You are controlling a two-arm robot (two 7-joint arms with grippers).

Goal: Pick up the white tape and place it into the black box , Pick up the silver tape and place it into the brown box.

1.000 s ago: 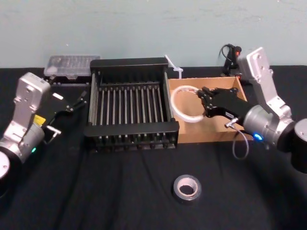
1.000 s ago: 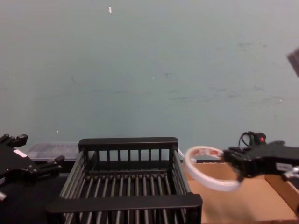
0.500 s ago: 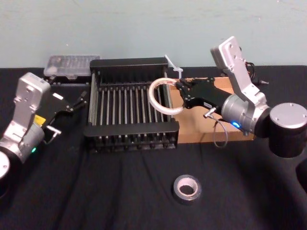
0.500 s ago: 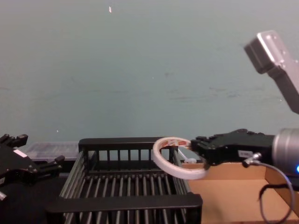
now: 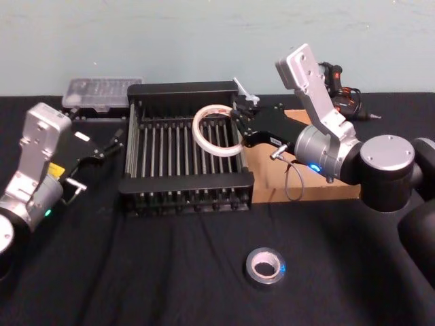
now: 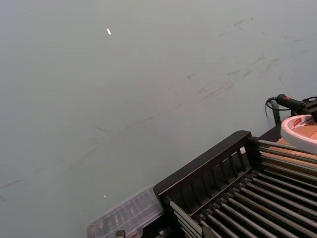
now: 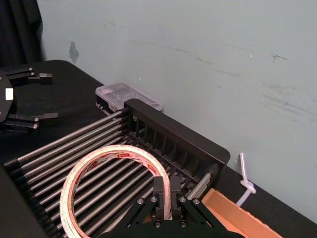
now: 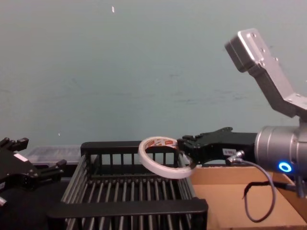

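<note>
Leftward goes the white tape [image 5: 196, 130] since a second ago: it hung over the brown box then, and now it hangs above the bars of the black box [image 5: 183, 182], toward that crate's right side.

At the far left, the left gripper [image 5: 109, 144] sits parked over the surface [image 5: 170, 272] beside the crate, fingers spread and holding nothing. Next comes the crate, with nothing yet lying on its bars. The ring is in the air over it, clear of the rim, pinched at its right edge by the right gripper [image 5: 238, 128], whose arm reaches in across the brown box [image 5: 319, 193].

A round ring has no real long axis. It hangs at a slant, its hole facing upward and toward the front, tilted so that the near edge sits lower than the far edge.

The silver tape [image 5: 250, 265] lies flat and untouched on the surface in front, well apart from both boxes.

My judgement is that the first placement is nearly done, lacking only the release, and the silver roll's whole trip remains.
</note>
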